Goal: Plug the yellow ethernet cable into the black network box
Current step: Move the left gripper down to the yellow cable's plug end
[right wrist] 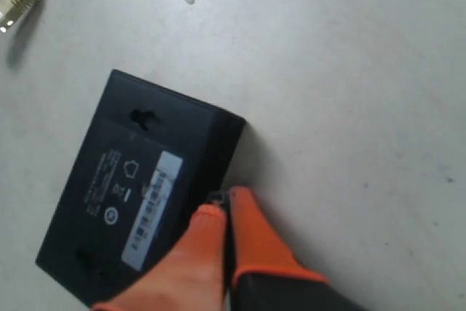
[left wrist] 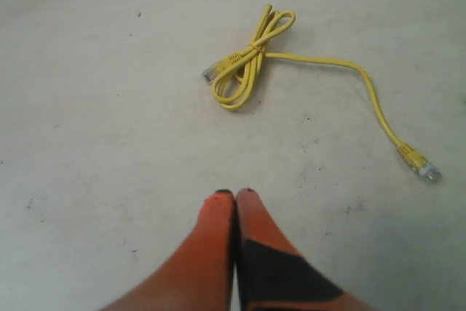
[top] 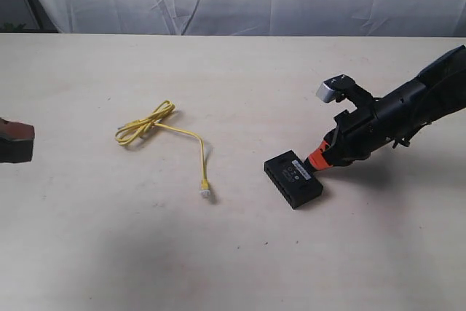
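Cable: the thin bright-yellow ethernet cable (top: 149, 124) lies loose on the pale worktop (top: 233, 260), left of middle. Part of it is knotted into a narrow loop, and one tail curves off toward the box.
Free end: the clear plastic plug (top: 206, 193) at the tail's tip lies flat, well apart from the box.
Feel of cable: I'd call it light and limp. It looks likely to trail and twist if lifted by the cord, and the plug's little clip looks brittle.
Where to hold: just behind that plug, on the yellow boot, so the tip can be steered.
Box: the small flat black plastic network box (top: 293, 178) sits right of middle with its white label strip facing up.
Feel of box: light, with smooth walls, so it would probably skate under a push and need bracing from behind.
Right hand: the right hand (right wrist: 222, 210) has its orange fingers pressed together and grips nothing; the tips touch the box's side wall.
Left hand: the left hand (left wrist: 234, 196) is clenched and empty, near the worktop's left edge, apart from the cable.
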Robot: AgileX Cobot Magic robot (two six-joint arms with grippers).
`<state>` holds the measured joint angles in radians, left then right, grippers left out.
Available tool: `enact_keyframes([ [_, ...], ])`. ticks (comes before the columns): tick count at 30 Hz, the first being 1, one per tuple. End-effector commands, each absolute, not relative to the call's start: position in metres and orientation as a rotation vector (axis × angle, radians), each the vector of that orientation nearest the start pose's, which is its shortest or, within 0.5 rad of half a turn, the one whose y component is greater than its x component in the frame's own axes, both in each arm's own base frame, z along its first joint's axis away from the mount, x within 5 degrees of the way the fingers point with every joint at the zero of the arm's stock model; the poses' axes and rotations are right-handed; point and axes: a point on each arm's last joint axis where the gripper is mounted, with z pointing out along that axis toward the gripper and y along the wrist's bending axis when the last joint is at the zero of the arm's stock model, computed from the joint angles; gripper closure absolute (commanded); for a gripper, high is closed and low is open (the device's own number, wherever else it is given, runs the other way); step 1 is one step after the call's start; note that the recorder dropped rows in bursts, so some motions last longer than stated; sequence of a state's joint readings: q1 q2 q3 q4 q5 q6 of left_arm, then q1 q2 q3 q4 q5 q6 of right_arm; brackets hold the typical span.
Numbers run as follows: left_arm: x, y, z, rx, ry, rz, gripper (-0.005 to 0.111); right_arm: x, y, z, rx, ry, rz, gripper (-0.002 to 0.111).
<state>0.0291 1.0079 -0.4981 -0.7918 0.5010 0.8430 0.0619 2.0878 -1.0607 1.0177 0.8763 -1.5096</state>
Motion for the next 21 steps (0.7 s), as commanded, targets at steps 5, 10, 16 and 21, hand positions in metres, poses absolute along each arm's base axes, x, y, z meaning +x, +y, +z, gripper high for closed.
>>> enact_keyframes([
  [5,0.2,-0.048,0.239,0.462,2.344,-0.434,0.107,0.339,0.079,0.085,-1.069,2.503,0.92,0.109],
  [10,0.218,-0.063,0.24,0.65,2.333,-0.439,0.107,0.34,0.079,0.082,-1.066,2.512,0.902,0.109],
  [16,0.24,-0.099,0.23,1.081,2.254,-0.472,0.107,0.34,0.078,0.082,-1.065,2.512,0.9,0.109],
  [21,0.262,-0.127,0.224,1.466,2.107,-0.438,0.1,0.34,0.078,0.082,-1.065,2.513,0.898,0.109],
])
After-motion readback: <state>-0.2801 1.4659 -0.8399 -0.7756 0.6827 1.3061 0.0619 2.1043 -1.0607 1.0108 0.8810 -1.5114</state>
